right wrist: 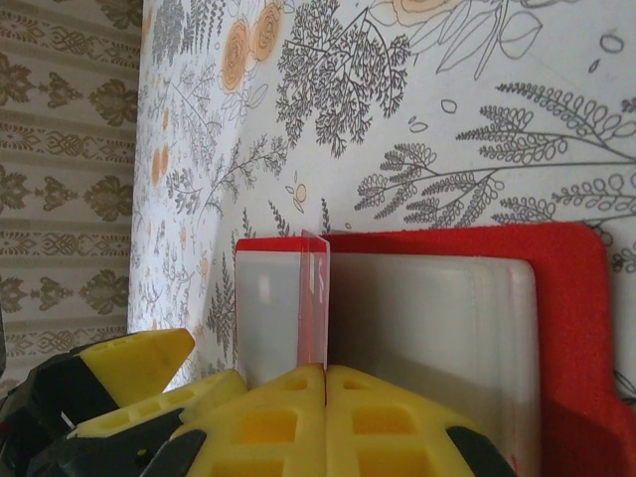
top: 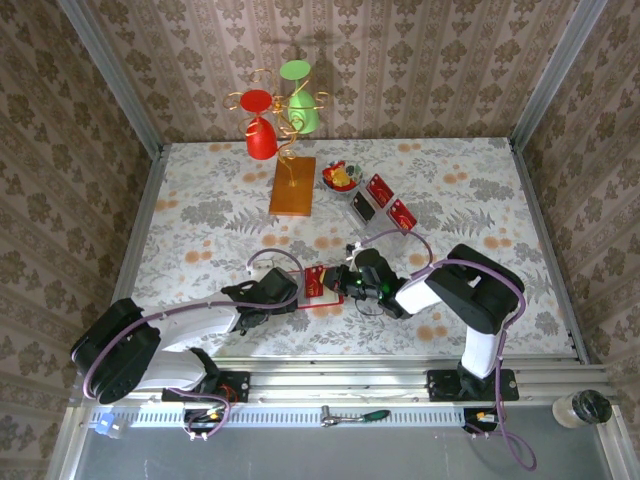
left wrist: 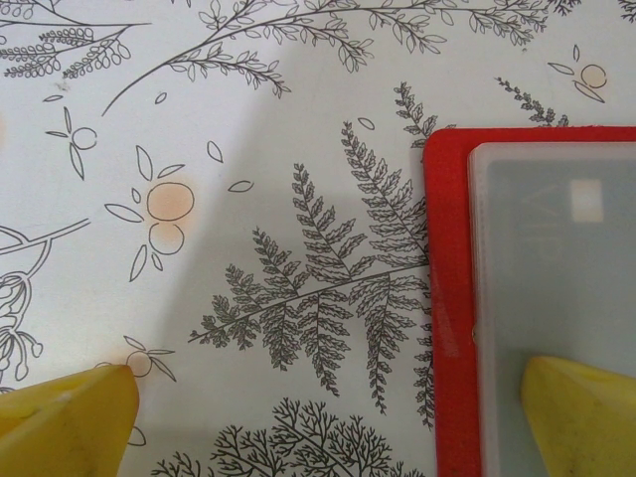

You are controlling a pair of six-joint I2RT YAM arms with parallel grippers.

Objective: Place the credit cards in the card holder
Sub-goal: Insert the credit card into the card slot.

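Over floral tablecloth (left wrist: 248, 149), right fingers (right wrist: 288, 417) clench edge-on credit card (right wrist: 315, 298); left fingers (left wrist: 576, 407) spread over cut-off card holder (left wrist: 449, 298).

Table (top: 200, 200): pale cloth, grey fern and orange blossom print, evenly lit. Behind and to both sides of table: walls (top: 420, 60) in brown damask wallpaper, grey metal posts (top: 113, 75) at corners. Aluminium rail (top: 350, 373) along table's near edge.

Table (top: 200, 210) covered with a floral cloth (left wrist: 298, 199), enclosed by patterned walls (top: 400, 70). Far centre: a gold wire stand (top: 288, 128) on a wooden base (top: 292, 187), carrying a red goblet (top: 261, 140) and a green goblet (top: 305, 112). Just right of the base: a small dish (top: 340, 178) with red and yellow contents. Near edge: a green-handled screwdriver (top: 360, 415) beside the metal rail (top: 400, 378); a lidded cup (top: 583, 408) at the near right corner.
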